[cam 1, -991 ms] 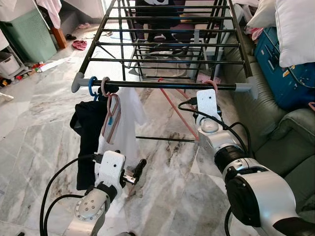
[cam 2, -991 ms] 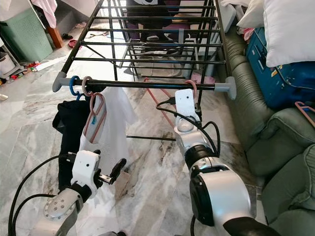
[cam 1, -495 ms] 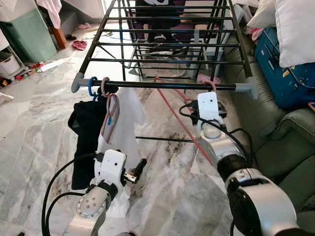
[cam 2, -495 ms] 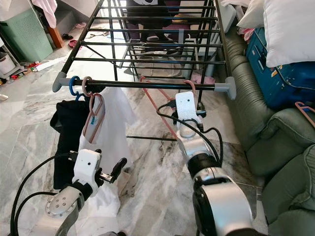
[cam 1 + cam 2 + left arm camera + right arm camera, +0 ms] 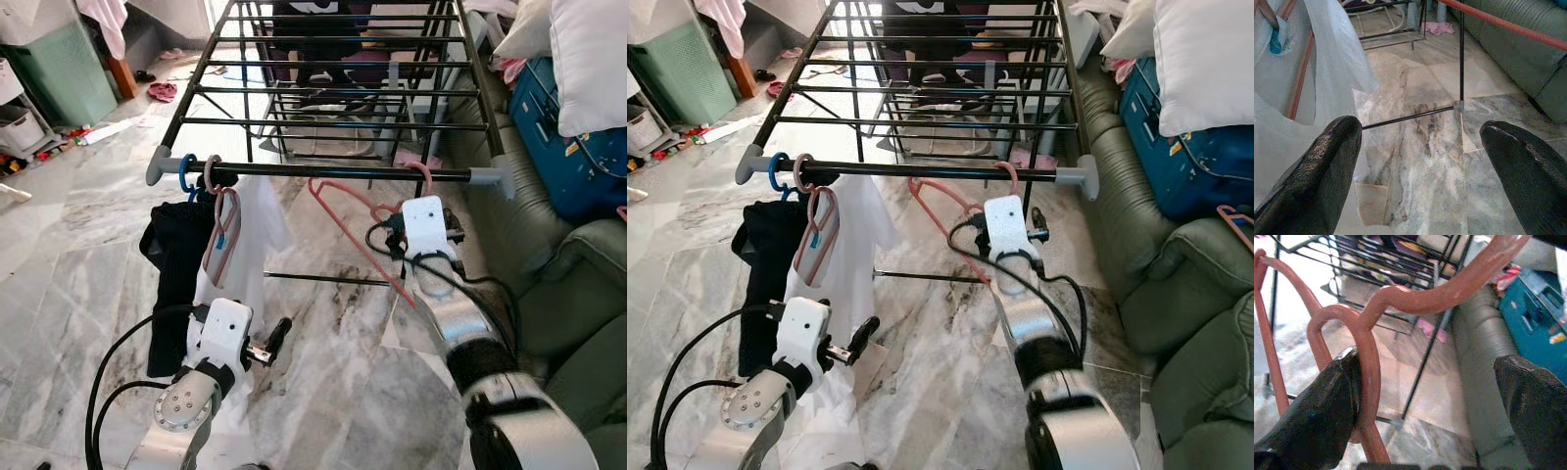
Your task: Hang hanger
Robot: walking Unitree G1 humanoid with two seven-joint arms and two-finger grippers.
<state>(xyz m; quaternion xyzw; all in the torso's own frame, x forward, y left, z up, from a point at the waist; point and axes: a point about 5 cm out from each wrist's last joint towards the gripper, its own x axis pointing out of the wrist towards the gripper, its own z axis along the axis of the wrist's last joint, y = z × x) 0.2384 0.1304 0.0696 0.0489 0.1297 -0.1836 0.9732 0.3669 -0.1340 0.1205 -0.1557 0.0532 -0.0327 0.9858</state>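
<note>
Drying rack (image 5: pixel 328 93): a black frame of parallel rails standing on the marble floor (image 5: pixel 69 255), with a grey-capped front rail (image 5: pixel 333 169). Three hangers are on the front rail. Two sit close together near its left end: a blue-hooked one bearing a black garment (image 5: pixel 168 274), and a pink-hooked one bearing a white shirt (image 5: pixel 250 235). The third, the empty pink hanger (image 5: pixel 358 230), is hooked near the rail's right end and swings out tilted below it.

Green sofa (image 5: pixel 558 264): to the robot's right, just beside the rack, carrying a blue case (image 5: pixel 568 127) and two white pillows (image 5: pixel 588 59).

Green bin (image 5: pixel 64 73): at far left; its contents cannot be made out.

Right end effector (image 5: pixel 1425 396): raised just below the front rail beside the pink hanger. The fingers (image 5: pixel 1327 401) are spread wide; the hanger's bar lies against one of them, unclamped.

Left end effector (image 5: pixel 1420 161): held low before the white shirt, fingers wide apart and holding nothing.
</note>
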